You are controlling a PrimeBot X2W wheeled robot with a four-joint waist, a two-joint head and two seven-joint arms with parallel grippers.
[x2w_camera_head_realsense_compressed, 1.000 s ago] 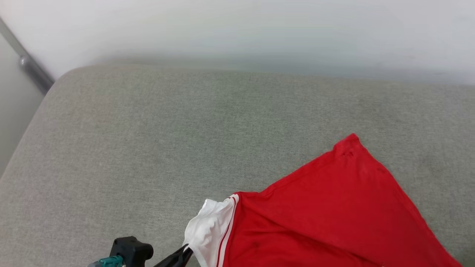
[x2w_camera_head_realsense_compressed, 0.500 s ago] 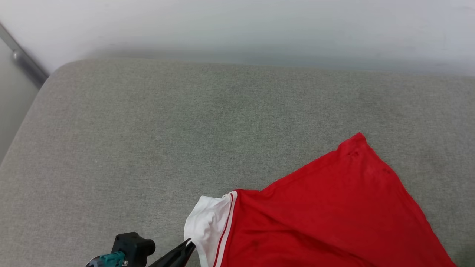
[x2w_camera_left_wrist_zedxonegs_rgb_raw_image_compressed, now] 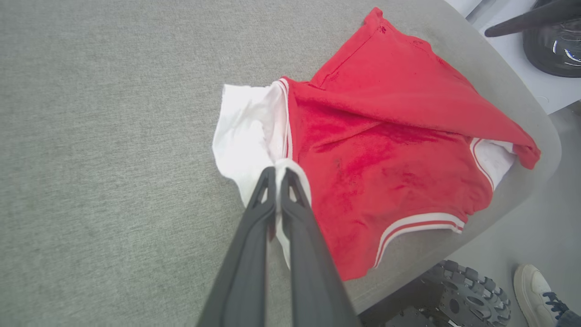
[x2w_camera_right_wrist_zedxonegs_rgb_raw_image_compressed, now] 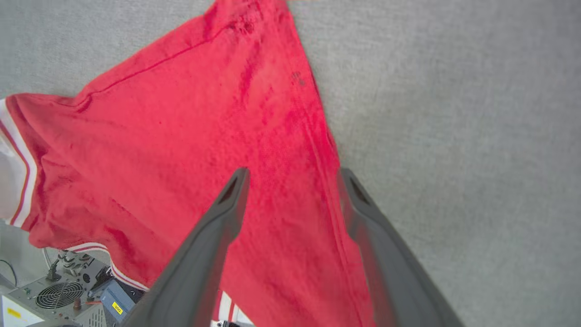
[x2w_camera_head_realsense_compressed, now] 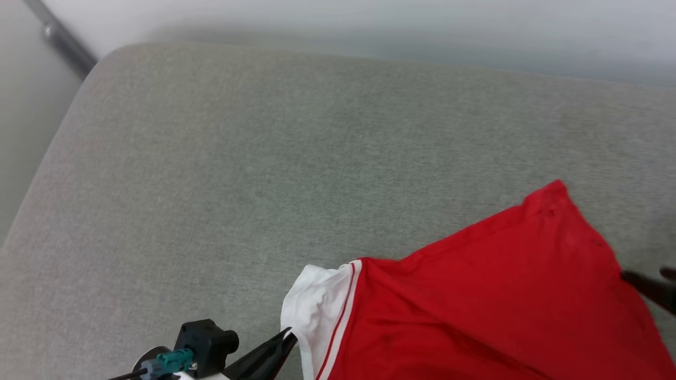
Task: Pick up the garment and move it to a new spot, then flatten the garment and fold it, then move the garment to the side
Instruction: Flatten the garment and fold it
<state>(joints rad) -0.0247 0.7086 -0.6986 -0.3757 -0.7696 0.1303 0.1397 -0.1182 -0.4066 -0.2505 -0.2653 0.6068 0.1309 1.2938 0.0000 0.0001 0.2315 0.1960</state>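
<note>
A wide grey upholstered cushion (x2w_camera_head_realsense_compressed: 211, 158), coarse woven cloth with rounded corners, takes up most of the head view, with a pale wall behind it. On its near right part lies the garment (x2w_camera_head_realsense_compressed: 475, 316), a red sleeveless jersey, crumpled and doubled over itself. In the left wrist view its lower edge lies close to the cushion's near rim.

The cloth is thin and matte, with soft creases. One red corner points away from the robot. A white side panel (x2w_camera_left_wrist_zedxonegs_rgb_raw_image_compressed: 245, 131), edged with thin red stripes, sits at the jersey's left. A white-and-red striped band (x2w_camera_left_wrist_zedxonegs_rgb_raw_image_compressed: 422, 225) trims a curved opening nearer the rim.

By its look, the jersey should handle as light, limp and not fragile (it will likely sag and bunch from any single hold, and may drag a little on the coarse weave). Two well-separated pinches at edges or corners should spread it best.

The left hand (x2w_camera_left_wrist_zedxonegs_rgb_raw_image_compressed: 278, 175) is closed, its two dark fingers pinching a fold of the white panel. The right hand (x2w_camera_right_wrist_zedxonegs_rgb_raw_image_compressed: 294, 176) is open, fingers spread to either side of the jersey's red right-hand edge, gripping nothing. Whether its tips touch the cloth I cannot tell.
</note>
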